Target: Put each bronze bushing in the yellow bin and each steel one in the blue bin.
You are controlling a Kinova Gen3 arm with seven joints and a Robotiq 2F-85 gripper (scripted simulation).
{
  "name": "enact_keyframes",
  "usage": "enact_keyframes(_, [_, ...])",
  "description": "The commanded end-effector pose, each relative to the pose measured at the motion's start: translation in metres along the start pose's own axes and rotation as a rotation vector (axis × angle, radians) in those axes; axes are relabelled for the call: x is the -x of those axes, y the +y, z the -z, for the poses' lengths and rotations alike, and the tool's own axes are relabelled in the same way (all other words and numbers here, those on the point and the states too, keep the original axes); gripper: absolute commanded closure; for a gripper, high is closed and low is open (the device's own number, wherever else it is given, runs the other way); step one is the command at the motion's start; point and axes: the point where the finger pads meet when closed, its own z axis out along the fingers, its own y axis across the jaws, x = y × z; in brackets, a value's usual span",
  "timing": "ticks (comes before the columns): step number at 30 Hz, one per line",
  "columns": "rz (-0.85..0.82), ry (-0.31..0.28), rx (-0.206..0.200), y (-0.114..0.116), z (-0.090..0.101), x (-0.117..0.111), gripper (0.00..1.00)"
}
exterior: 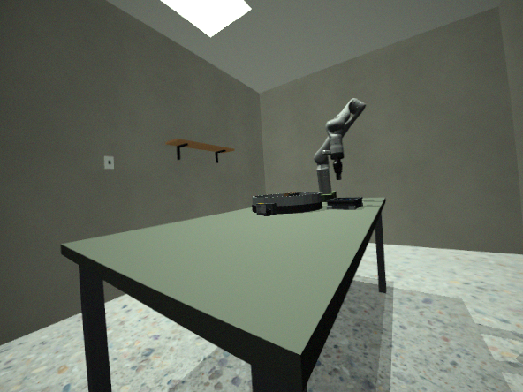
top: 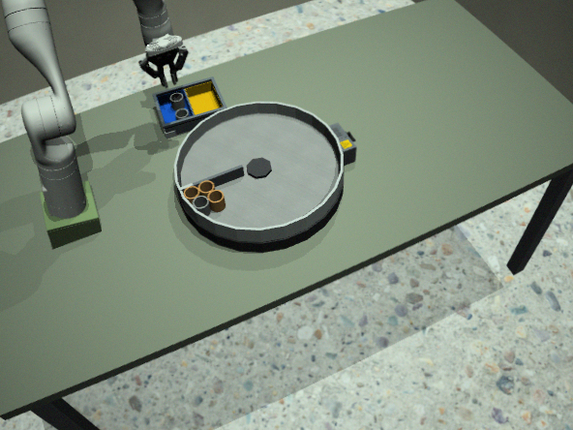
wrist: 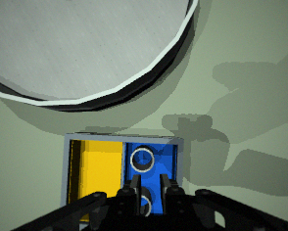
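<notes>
Three bronze bushings, three steel bushings, one turntable, two bins

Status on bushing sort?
Gripper empty, above blue bin. Two steel bushings in it; yellow bin empty. Three bronze, one steel left on turntable, clustered against divider bar.
</notes>
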Motion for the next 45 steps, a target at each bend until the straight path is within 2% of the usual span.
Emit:
enact_keyframes(1, [0.0,-0.001,-0.001,0.0,0.0,0.0,0.81])
enact_keyframes(43, [0.0,-0.001,-0.001,0.0,0.0,0.0,0.81])
enact_keyframes(45, [-0.14,-0.001,-0.001,0.0,0.0,-0.016,0.82])
